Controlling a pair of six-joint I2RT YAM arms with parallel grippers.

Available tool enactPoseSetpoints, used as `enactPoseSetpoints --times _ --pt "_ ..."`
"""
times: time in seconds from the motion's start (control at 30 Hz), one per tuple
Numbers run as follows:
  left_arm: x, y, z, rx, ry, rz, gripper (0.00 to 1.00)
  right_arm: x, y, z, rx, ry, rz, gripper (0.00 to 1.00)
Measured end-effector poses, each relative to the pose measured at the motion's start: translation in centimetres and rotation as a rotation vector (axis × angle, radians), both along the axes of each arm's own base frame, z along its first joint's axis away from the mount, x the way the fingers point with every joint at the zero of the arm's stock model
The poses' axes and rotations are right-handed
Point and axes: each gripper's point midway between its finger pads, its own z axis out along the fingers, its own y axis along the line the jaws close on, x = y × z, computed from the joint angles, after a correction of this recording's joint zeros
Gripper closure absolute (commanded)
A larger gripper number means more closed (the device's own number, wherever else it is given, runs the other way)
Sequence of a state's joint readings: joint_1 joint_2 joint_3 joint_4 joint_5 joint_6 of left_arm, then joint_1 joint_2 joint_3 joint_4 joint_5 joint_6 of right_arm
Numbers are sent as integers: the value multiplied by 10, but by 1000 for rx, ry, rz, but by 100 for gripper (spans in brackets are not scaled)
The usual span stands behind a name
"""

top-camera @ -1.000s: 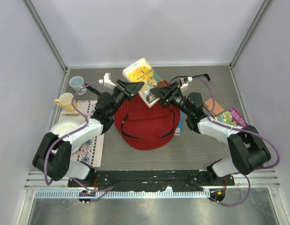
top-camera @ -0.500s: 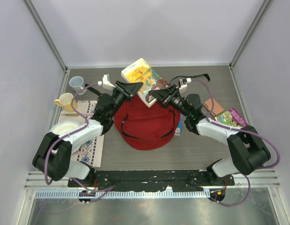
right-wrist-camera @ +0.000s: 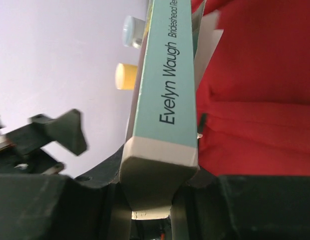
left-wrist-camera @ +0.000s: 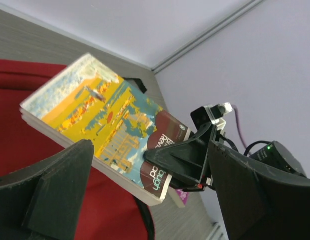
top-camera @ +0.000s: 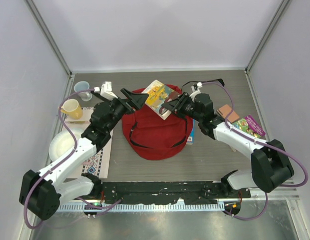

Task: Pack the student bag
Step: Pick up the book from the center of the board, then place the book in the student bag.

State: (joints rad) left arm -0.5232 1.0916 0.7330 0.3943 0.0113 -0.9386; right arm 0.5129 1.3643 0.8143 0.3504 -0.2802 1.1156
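Observation:
The student bag point(top-camera: 155, 132), a soft red backpack with black trim, stands mid-table. A yellow and blue paperback point(top-camera: 160, 96) hangs tilted over the bag's far top edge. My right gripper point(top-camera: 170, 106) is shut on the paperback's corner. In the right wrist view the teal spine point(right-wrist-camera: 167, 90) is clamped between the jaws of the right gripper point(right-wrist-camera: 160, 200), with the red bag point(right-wrist-camera: 255, 100) behind. My left gripper point(top-camera: 133, 99) stands open just left of the book, not touching it. In the left wrist view the paperback point(left-wrist-camera: 94, 117) lies beyond the left gripper point(left-wrist-camera: 155, 200).
A blue cup point(top-camera: 82, 89), a yellow mug point(top-camera: 71, 108), a white bowl point(top-camera: 62, 145) and a patterned mat point(top-camera: 97, 155) sit at the left. A brown book point(top-camera: 227, 112), a purple-green book point(top-camera: 250, 126) and a blue book point(top-camera: 191, 132) lie to the bag's right.
My left gripper has opened, let go of the paperback and drawn back to the left. The right gripper alone now holds the book, which has come down closer to the bag.

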Motion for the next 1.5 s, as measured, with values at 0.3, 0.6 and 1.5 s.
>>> enactPoseSetpoints --times 0.3,0.6,1.5 --pt "-3 15 -22 188 42 41 0 -9 -11 -40 -137 95 5 99" --pt "-4 17 -32 225 67 40 0 -9 -20 -55 -206 116 -20 99" --pt "-4 17 -35 232 75 39 0 -14 -32 -66 -287 129 -40 99"
